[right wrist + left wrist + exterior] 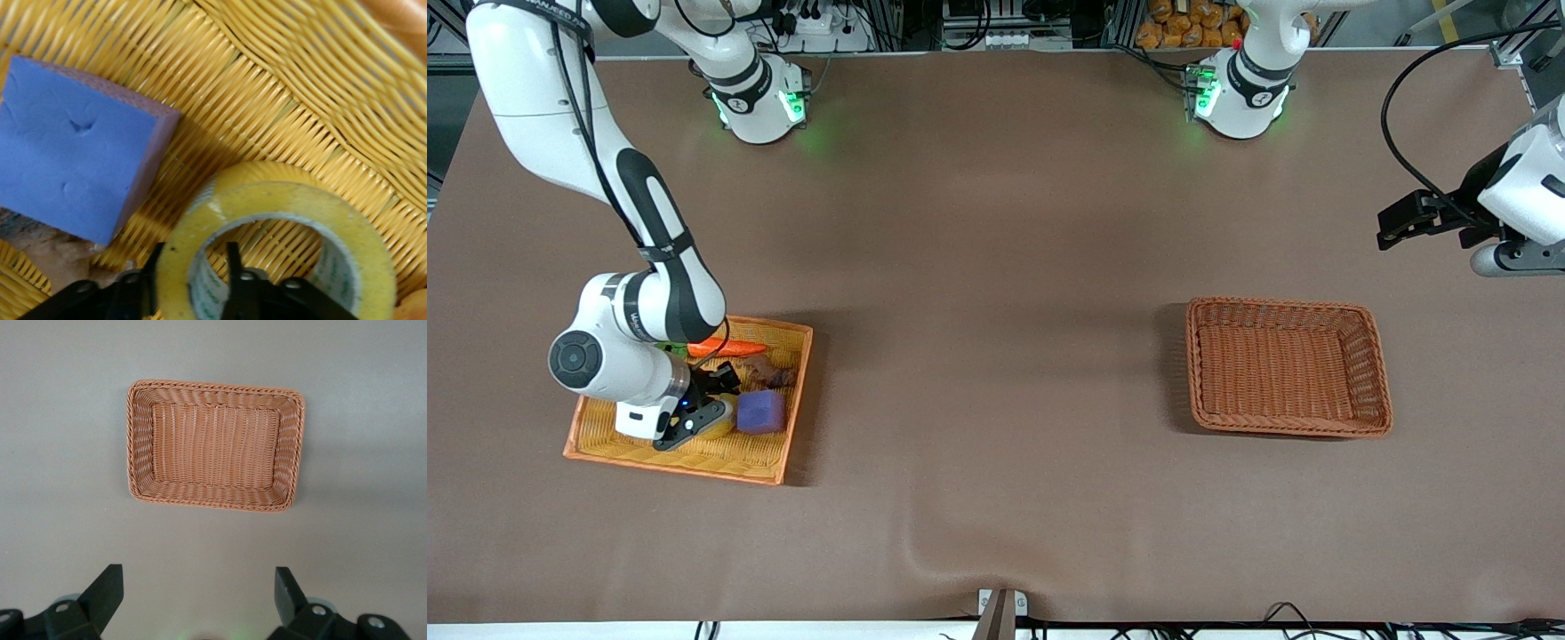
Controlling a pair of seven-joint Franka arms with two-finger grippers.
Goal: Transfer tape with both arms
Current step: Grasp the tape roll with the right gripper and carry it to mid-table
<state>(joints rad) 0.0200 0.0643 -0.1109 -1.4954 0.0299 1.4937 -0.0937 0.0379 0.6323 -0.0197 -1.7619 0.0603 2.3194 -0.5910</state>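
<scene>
The tape, a yellowish roll with a grey core, lies flat in the yellow basket next to the purple cube. My right gripper is down in that basket with one finger inside the roll's hole and one outside, closing on the roll's wall. In the front view the right gripper covers most of the tape. My left gripper is open and empty. It waits in the air at the left arm's end of the table, looking down on the brown wicker basket.
The yellow basket also holds the purple cube, an orange carrot and a brown lump. The brown wicker basket stands empty toward the left arm's end.
</scene>
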